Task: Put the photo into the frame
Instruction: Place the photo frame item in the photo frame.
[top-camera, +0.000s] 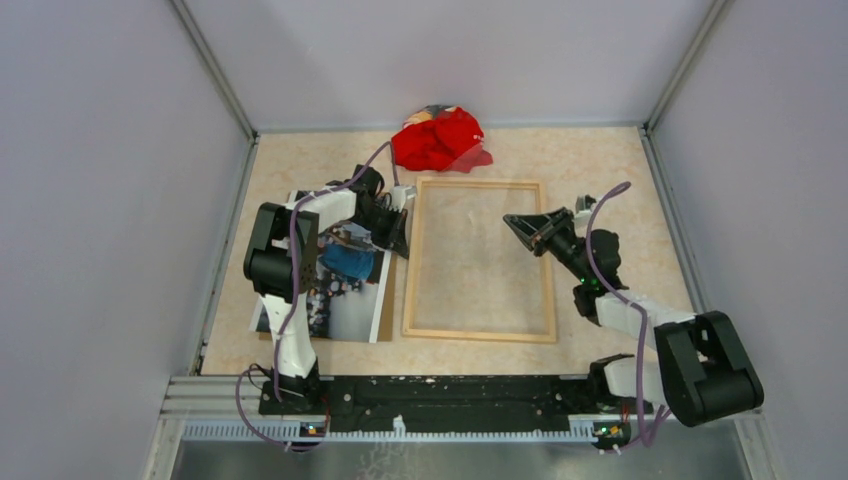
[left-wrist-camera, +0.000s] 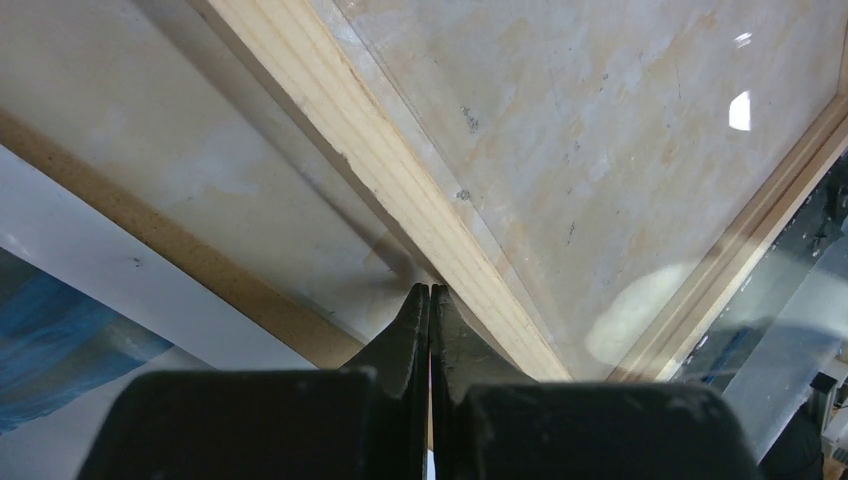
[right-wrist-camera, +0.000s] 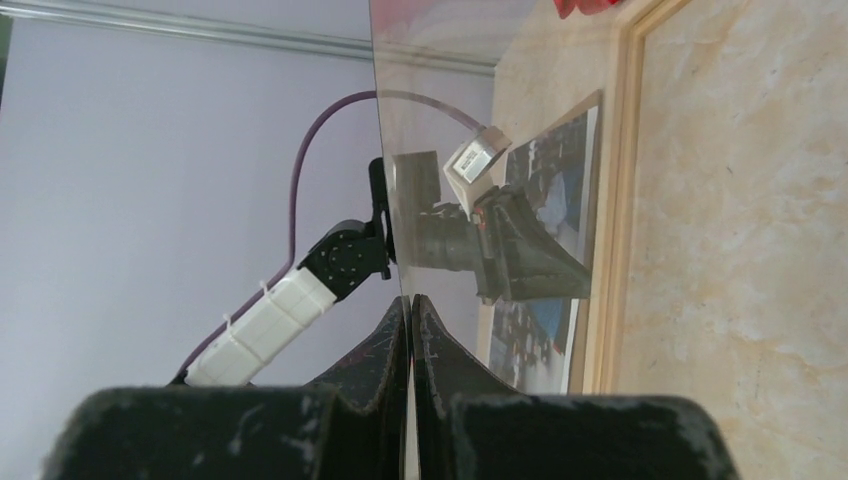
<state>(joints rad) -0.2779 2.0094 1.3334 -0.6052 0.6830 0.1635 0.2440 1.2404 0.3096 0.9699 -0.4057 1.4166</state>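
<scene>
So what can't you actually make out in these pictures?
- Top view: the left arm covers much of the photo; faces too small.
- Left wrist view: the left claw is shut; whether it pinches anything is hidden.
- Top view: the clear pane is nearly invisible; the right claw seems shut on its edge.
- Both wrist views: the frame is cut off.
</scene>
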